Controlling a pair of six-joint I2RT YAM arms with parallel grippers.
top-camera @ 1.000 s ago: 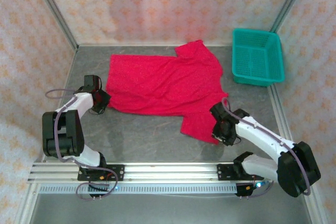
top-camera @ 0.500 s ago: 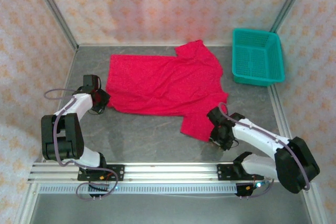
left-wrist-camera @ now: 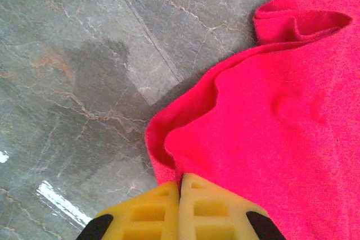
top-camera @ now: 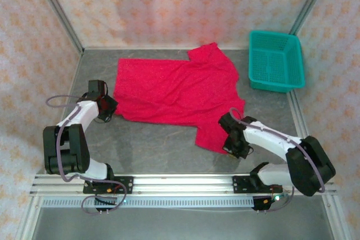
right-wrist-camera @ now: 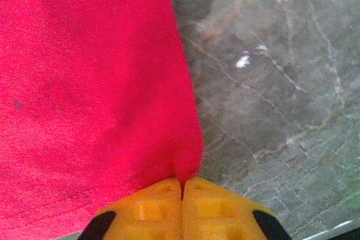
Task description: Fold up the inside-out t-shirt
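Left gripper (left-wrist-camera: 180,186), we note, is pressed together on the shirt (top-camera: 174,91) at its left corner. Right gripper (right-wrist-camera: 181,186) pinches the near sleeve edge. We see the shirt spread flat on the table (top-camera: 152,144), toward the far edge.

Right tool (right-wrist-camera: 181,184) now tight on t-shirt (right-wrist-camera: 84,82)

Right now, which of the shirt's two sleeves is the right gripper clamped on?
The near sleeve, the one lowest in the top view: the right gripper is shut on its corner. The far sleeve lies free, with no gripper on it.
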